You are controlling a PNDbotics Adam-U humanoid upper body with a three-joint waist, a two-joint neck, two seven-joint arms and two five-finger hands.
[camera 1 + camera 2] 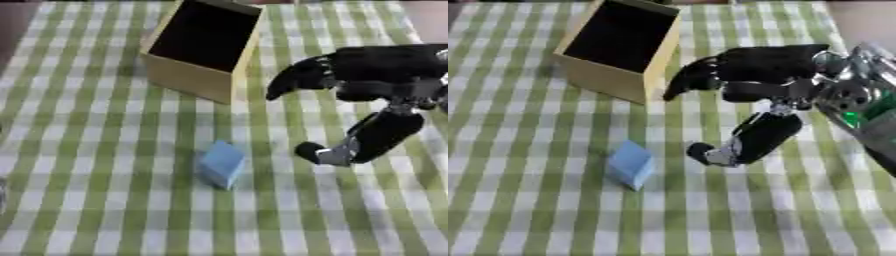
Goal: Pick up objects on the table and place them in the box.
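A light blue block point(221, 163) lies on the green-and-white checked tablecloth, near the middle. Behind it, at the upper left of centre, stands the open wooden box point(188, 77) with a dark inside; nothing shows within it. My right hand point(750, 75) comes in from the right and hovers to the right of the box and the block. Its fingers stretch toward the box's near right corner and its thumb point(737, 145) hangs down to the right of the block. The hand is open and holds nothing. A sliver of my left hand shows at the left edge of the left eye view.
The checked cloth point(105, 200) covers most of the table. My right forearm point(868, 110), silver with a green part, fills the right edge of the right eye view. A bare brown surface shows at the top corners beyond the cloth.
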